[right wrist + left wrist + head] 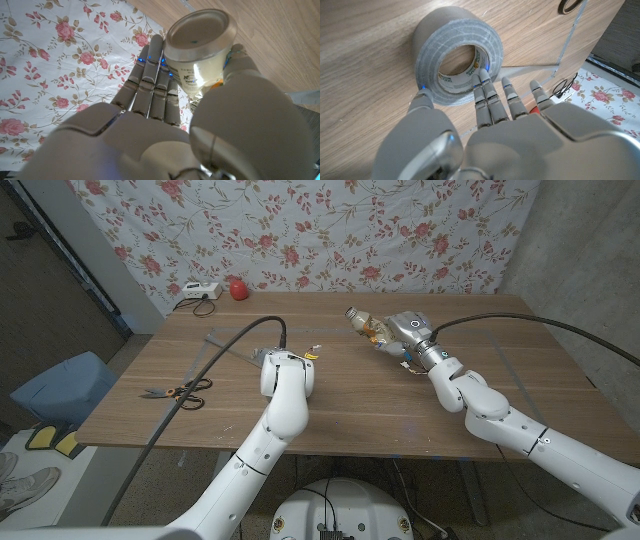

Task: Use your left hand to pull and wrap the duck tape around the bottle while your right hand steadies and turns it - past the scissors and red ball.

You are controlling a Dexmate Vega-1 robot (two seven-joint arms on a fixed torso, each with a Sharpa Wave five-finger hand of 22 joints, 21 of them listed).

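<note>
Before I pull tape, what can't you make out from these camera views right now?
- Tape roll: hidden behind the left arm in head view.
- Left robot hand: whether the fingertips touch the roll.
- Bottle: right robot hand covers its body.
- Scissors: too small for detail.

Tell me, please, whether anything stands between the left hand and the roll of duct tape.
Nothing visible does. In the left wrist view the left hand is right at the tape roll, its fingertips reaching the roll's open core. The scissors lie off to the side.

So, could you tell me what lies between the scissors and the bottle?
In the head view, the left hand stands between the scissors and the bottle.
</note>
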